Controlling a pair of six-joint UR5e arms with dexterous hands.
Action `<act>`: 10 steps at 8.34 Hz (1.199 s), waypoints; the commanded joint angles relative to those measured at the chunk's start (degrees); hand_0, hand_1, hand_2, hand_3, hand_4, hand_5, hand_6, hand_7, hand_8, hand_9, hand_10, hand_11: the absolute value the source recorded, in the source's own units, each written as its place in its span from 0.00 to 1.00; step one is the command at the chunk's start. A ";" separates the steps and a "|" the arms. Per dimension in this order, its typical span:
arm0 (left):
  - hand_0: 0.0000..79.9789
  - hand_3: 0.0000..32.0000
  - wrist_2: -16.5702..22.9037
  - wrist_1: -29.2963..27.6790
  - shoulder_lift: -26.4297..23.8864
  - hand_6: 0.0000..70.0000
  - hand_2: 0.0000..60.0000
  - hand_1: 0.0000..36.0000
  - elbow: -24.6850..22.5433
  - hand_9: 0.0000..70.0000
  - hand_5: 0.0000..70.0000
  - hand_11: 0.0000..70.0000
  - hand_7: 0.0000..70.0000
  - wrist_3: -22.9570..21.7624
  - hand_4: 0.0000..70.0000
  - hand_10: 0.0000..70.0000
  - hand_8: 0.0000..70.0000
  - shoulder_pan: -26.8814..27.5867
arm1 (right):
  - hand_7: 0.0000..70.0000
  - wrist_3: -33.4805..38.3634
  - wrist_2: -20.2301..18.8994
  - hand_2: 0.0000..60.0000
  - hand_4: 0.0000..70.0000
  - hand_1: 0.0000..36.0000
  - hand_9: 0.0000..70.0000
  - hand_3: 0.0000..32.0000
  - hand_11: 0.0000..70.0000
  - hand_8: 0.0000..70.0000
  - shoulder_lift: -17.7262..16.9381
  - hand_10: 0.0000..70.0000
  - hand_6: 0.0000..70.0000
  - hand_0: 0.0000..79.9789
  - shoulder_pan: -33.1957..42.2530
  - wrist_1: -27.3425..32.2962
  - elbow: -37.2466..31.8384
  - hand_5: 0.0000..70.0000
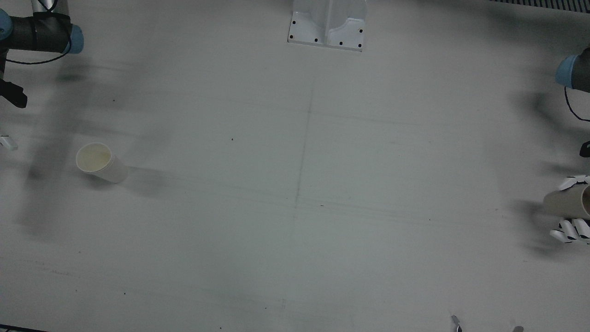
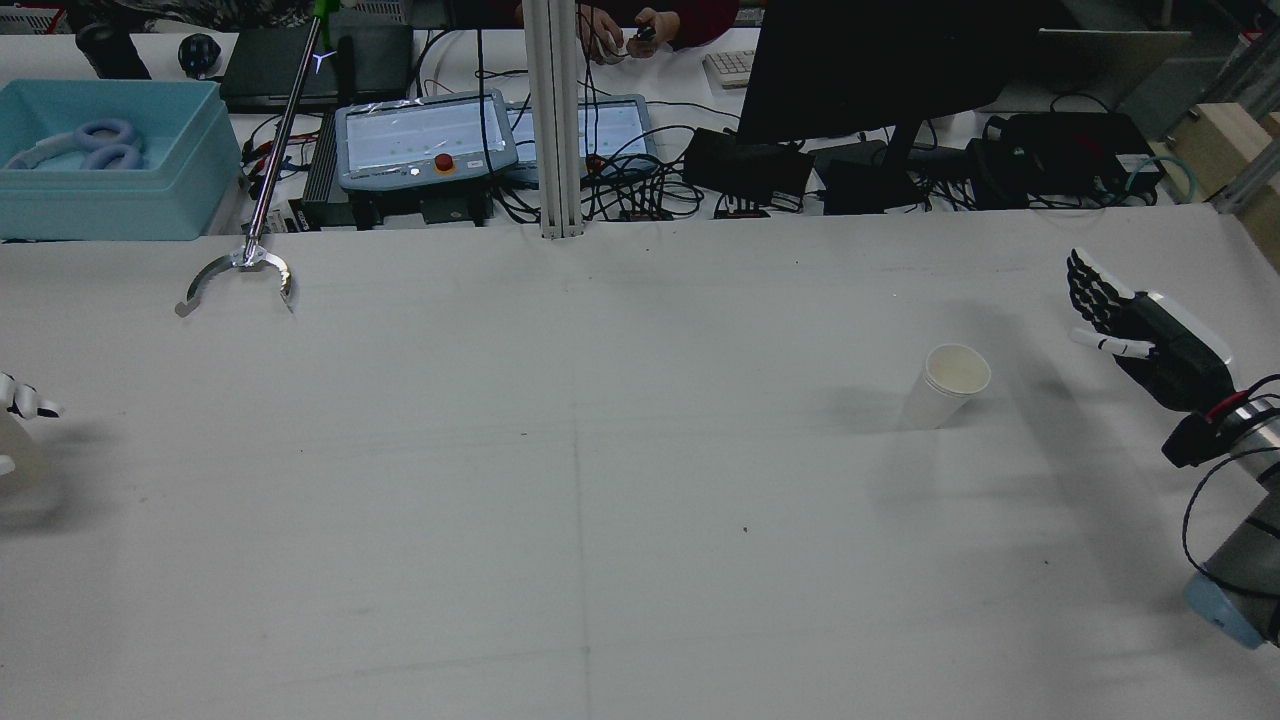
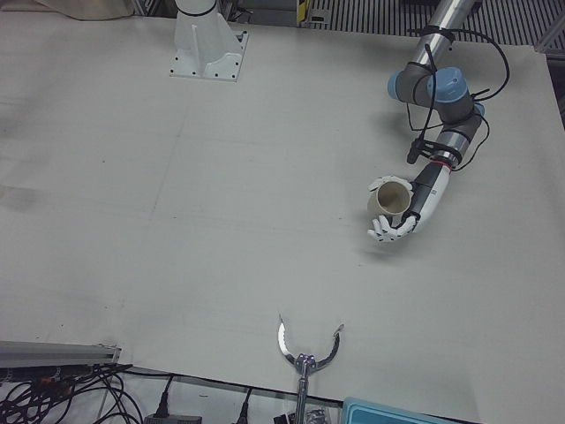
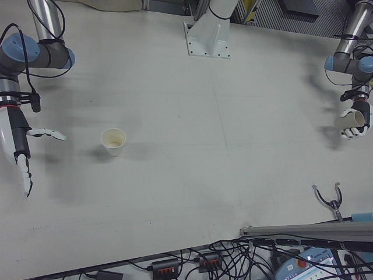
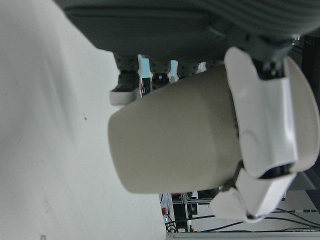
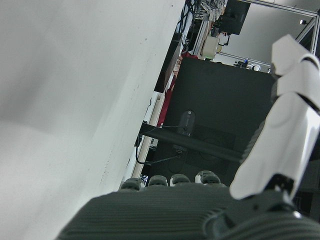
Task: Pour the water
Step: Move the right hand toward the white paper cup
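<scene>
On the table [image 4: 233, 146]: two paper cups, one free-standing, one held.
White cup [image 4: 113, 141]: upright on the robot's right half of the table [image 1: 295, 184]; also seen at [image 1: 100, 162] and [image 2: 948, 384]. Its mouth is open and the inside looks pale cream; whether it holds water cannot be told.
Tan cup [image 3: 390, 200]: held off the table at the far left edge, tilted so its mouth faces partly sideways; also at [image 1: 569, 203], [image 4: 351, 119] and [image 5: 200, 140]. Its inside is not visible well enough to tell any content.
Left hand [image 3: 402, 219]: wrapped round the tan cup, fingers [image 5: 262, 130] across the wall near the rim and others behind it; seen too at [image 1: 574, 216] and [image 4: 354, 125]. In the rear view only its fingertips [image 2: 25, 400] show at the picture's edge.
Right hand [image 4: 20, 149]: empty, fingers spread and straight, thumb out to the side; also at [image 2: 1130, 325]. It hovers above the table beside the white cup, apart from it, with the palm turned roughly toward the cup.
Cup to cup: well apart, at opposite sides of the table.
Blue bin [image 2: 105, 160]: beyond the table, with a pale blue looped item [image 2: 95, 142] inside.
Grabber tool [image 2: 240, 275]: its metal claw lies on the table's far edge.
</scene>
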 commanded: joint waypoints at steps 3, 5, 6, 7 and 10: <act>0.71 0.00 -0.09 0.11 -0.04 0.45 1.00 1.00 0.00 0.51 1.00 0.63 0.78 -0.03 0.46 0.41 0.39 0.02 | 0.00 -9.66 -0.18 0.36 0.00 0.44 0.00 0.00 0.00 0.00 -2.89 0.00 0.00 0.55 -1.09 -2.92 6.64 0.00; 0.71 0.00 -0.09 0.20 -0.04 0.45 1.00 1.00 0.09 0.51 1.00 0.64 0.77 -0.03 0.46 0.42 0.39 0.02 | 0.00 -14.77 -0.09 0.37 0.00 0.44 0.00 0.00 0.00 0.00 -2.81 0.00 0.00 0.55 -1.69 -2.92 10.07 0.00; 0.71 0.00 -0.09 0.20 -0.04 0.45 1.00 1.00 0.09 0.51 1.00 0.64 0.77 -0.03 0.46 0.42 0.39 0.02 | 0.00 -15.40 0.08 0.37 0.00 0.43 0.00 0.00 0.00 0.00 -2.46 0.00 0.00 0.54 -3.18 -3.00 10.26 0.00; 0.71 0.00 -0.09 0.20 -0.04 0.45 1.00 1.00 0.18 0.52 1.00 0.64 0.77 -0.03 0.46 0.42 0.39 0.02 | 0.00 -16.10 0.26 0.37 0.00 0.44 0.00 0.00 0.00 0.00 -2.46 0.00 0.00 0.55 -4.15 -3.01 10.61 0.00; 0.70 0.00 -0.09 0.20 -0.04 0.46 1.00 1.00 0.18 0.52 1.00 0.64 0.77 -0.03 0.47 0.42 0.40 0.02 | 0.00 -16.81 0.35 0.36 0.00 0.43 0.00 0.00 0.00 0.00 -3.51 0.00 0.00 0.54 -6.79 -3.62 11.66 0.00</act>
